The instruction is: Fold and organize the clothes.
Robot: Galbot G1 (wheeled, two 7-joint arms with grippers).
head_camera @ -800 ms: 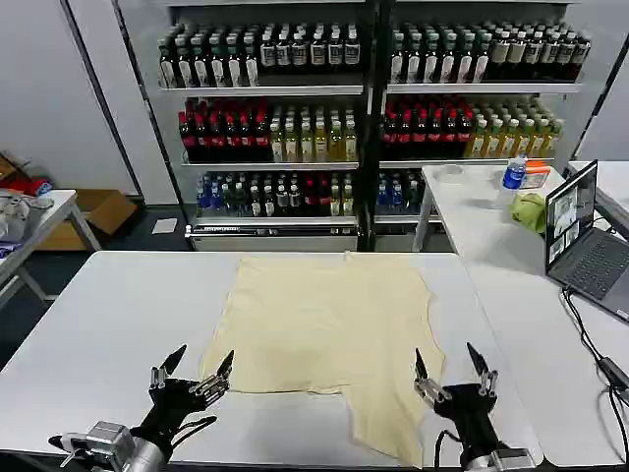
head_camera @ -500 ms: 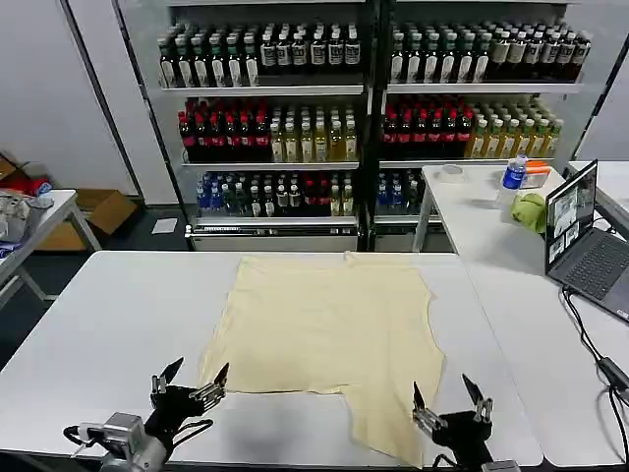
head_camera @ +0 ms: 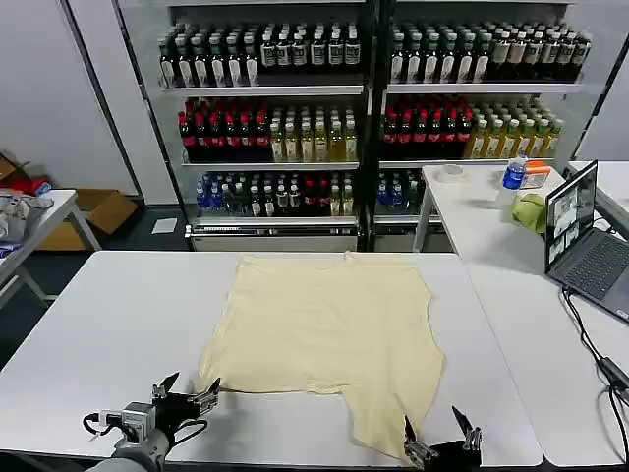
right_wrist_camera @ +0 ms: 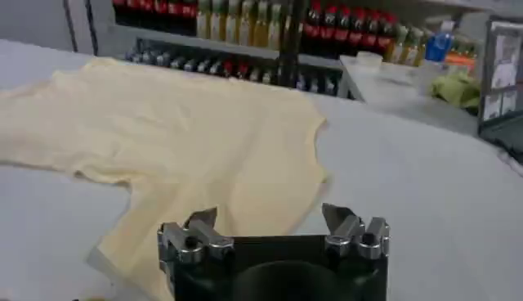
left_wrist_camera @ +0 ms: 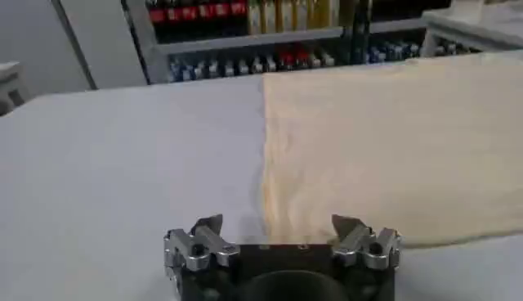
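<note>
The clothes, one pale yellow T-shirt (head_camera: 329, 334), lie spread flat on the white table (head_camera: 118, 324), with one part reaching down to the near edge on the right. My left gripper (head_camera: 185, 397) stands open at the table's near edge, just short of the shirt's near left corner (left_wrist_camera: 282, 221). Low at the near right, my right gripper (head_camera: 439, 441) is open too, beside the shirt's hanging-down part (right_wrist_camera: 204, 188). Nothing is between either pair of fingers.
A second white table (head_camera: 511, 256) on the right carries an open laptop (head_camera: 580, 236), a bottle (head_camera: 513, 175) and a small yellow-green cloth (head_camera: 531, 210). Shelves of bottles (head_camera: 364, 108) stand behind. A side table (head_camera: 25, 231) is at the far left.
Both grippers have drawn back toward the near table edge and lower in the head view. Both stayed open. The shirt has not moved.
</note>
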